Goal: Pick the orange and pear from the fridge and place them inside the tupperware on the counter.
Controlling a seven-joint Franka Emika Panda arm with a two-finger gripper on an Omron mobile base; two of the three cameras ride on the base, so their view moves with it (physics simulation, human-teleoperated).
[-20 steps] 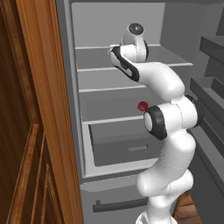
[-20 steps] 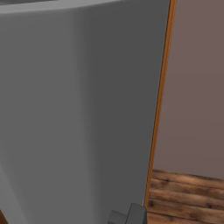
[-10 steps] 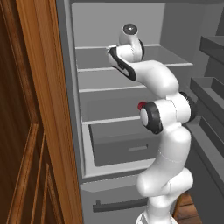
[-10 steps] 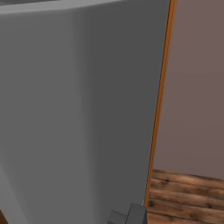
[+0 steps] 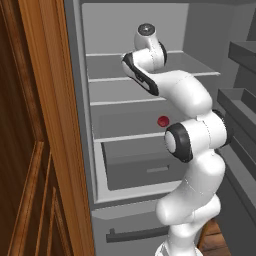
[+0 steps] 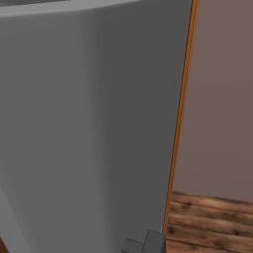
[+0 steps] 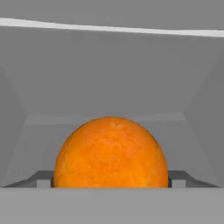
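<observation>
The orange fills the lower middle of the hand view, wedged between my gripper's two dark fingertips, which touch its left and right sides. Behind it lie a pale grey shelf and the back wall of the fridge. In the left base view my arm reaches into the fridge's upper shelf area, and the wrist hides the fingers and the orange. The dark red pear rests on the lower shelf above the grey drawer, just left of my arm's elbow. The tupperware and the counter are out of view.
A brown wooden cabinet side stands close on the left of the fridge opening. Door racks line the right. The right base view faces the grey outer side of the fridge door, with a wood floor beyond.
My wrist has shifted a little left and up inside the upper shelf space, and the elbow has swung slightly. The pear has stayed in place.
</observation>
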